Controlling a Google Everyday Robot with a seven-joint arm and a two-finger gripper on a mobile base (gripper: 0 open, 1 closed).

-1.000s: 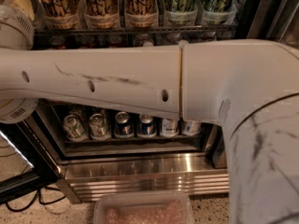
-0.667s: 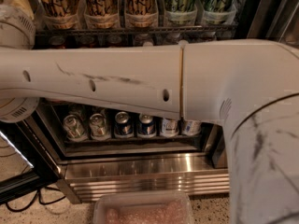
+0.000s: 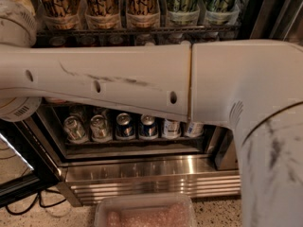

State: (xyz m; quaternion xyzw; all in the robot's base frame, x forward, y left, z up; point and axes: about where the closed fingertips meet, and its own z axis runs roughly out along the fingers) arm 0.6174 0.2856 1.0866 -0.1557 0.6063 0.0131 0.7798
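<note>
Past left edge, tool, arm [image 3: 118, 79] hiding cans [image 3: 125, 126]

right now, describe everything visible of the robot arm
The arm is a thick white shell, plastic by its look, scuffed with dark streaks and pierced by small holes. It lies nearly level across the cooler front, above a row of cans. A seam joins it to a wider part that bends down at right. The gripper is out of view.

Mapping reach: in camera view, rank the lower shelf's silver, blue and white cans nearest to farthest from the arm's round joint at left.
Gripper out of view beyond the left edge; ranked from the joint.
1. Silver cans, left.
2. Blue cans, middle.
3. White cans, right.
</note>
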